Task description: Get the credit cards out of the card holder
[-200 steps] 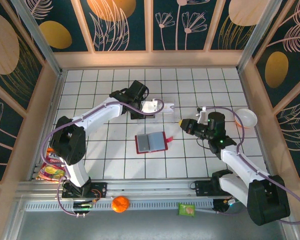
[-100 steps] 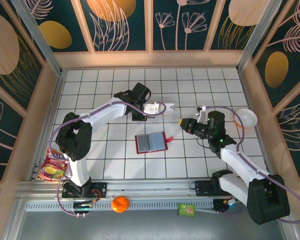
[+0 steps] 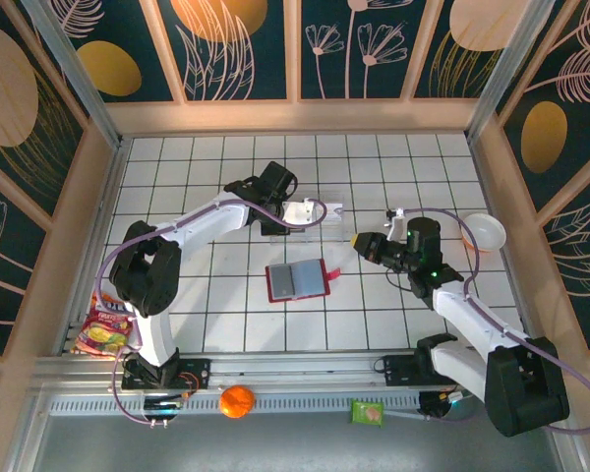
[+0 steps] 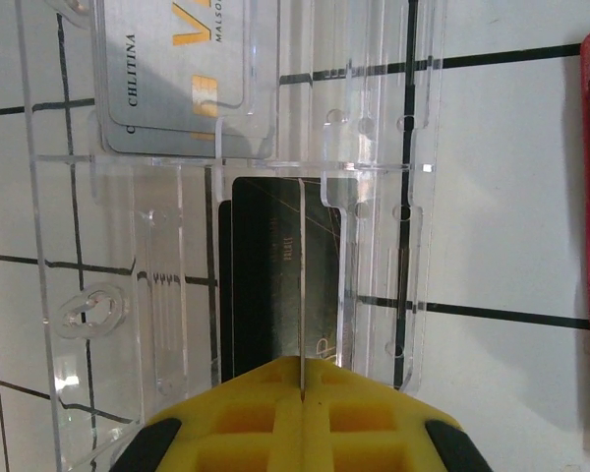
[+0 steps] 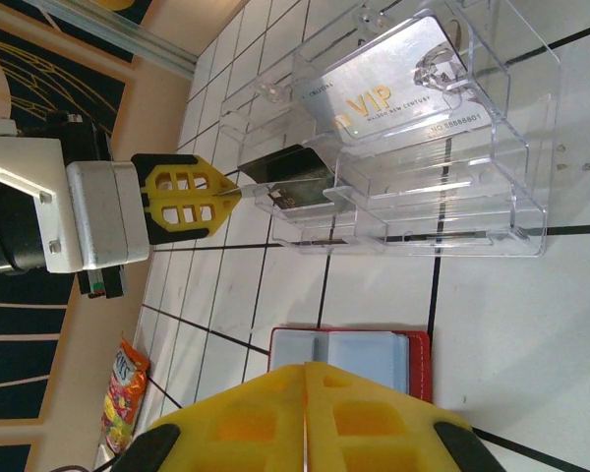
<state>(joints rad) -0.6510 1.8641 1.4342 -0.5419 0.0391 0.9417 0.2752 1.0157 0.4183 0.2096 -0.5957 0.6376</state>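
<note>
Left elbow swung in; left gripper (image 5: pixel 234 194) stays closed at the tray (image 5: pixel 497 211), dark card (image 4: pixel 275 275) and silver card (image 4: pixel 177 69) inside. Right gripper (image 5: pixel 305 369) closed. Wallet (image 3: pixel 297 280) mid-worktop looks empty, so likely done.

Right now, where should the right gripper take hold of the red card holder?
Probably the snap tab on its right edge, approached low from the right: the card holder lies open and flat, and that tab sticks out toward the right gripper.

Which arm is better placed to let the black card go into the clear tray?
Left. The left claw is shut on the edge of the dark card, which is already inside the clear tray. The right claw, shut and empty, hangs by the open card holder, away from the tray.
</note>
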